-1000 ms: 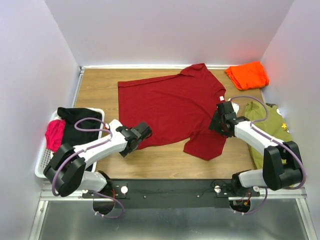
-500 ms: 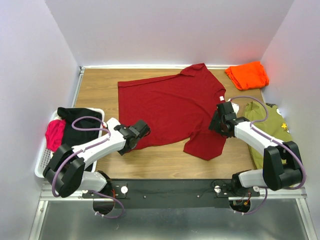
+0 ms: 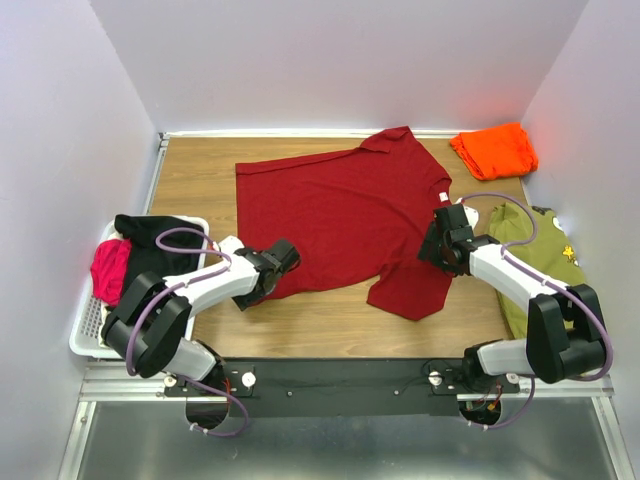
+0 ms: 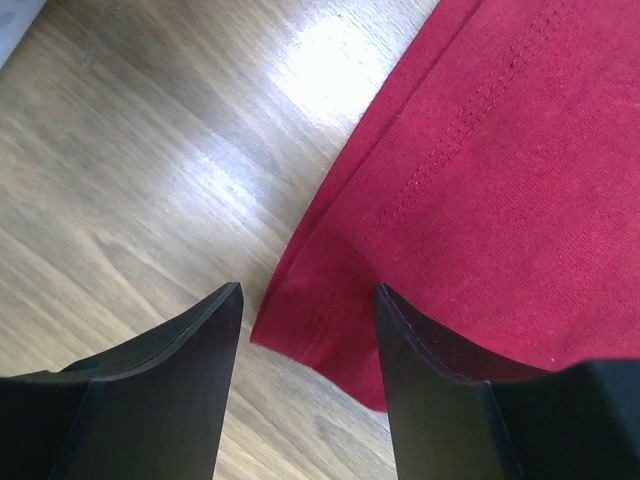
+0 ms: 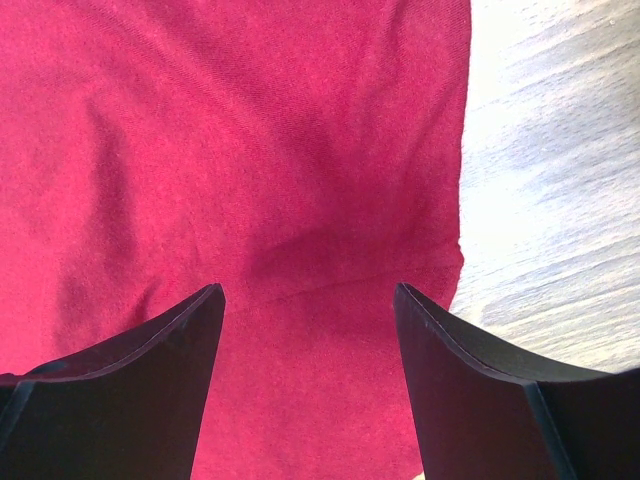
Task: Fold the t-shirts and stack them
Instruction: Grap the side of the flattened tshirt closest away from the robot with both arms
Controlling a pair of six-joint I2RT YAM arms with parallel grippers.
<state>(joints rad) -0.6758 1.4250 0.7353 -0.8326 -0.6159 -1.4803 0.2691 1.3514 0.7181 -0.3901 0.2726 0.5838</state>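
While the dark red t-shirt (image 3: 340, 215) lies spread flat across the middle of the bench (image 3: 200, 170), I can see no fold in it yet. Its collar points to the right and its hem to the left.

My left gripper (image 4: 308, 300) is low over the shirt's near-left hem corner. The jaws are apart and straddle that corner without pinching it. My right gripper (image 5: 308, 295) hangs over the shirt's right side, close to the edge where cloth gives way to wood. Its jaws are also spread and grasp nothing.

The orange t-shirt (image 3: 494, 150) sits in the far right corner as a compact bundle, well apart from the red one. I judge it to be already folded and the start of the stack. On that reading the task is at an early stage: the red shirt has to be folded and carried onto the orange one.

An olive shirt (image 3: 535, 255) lies loose along the right edge, partly under my right arm, and looks unfolded. At the near left a white basket (image 3: 85, 330) holds a black garment (image 3: 155, 240) and a pink garment (image 3: 110, 268), both crumpled, so more may be waiting.

The bench is light wood with a slight sheen, closed in by plain pale walls (image 3: 330, 60) on the left, far and right sides.
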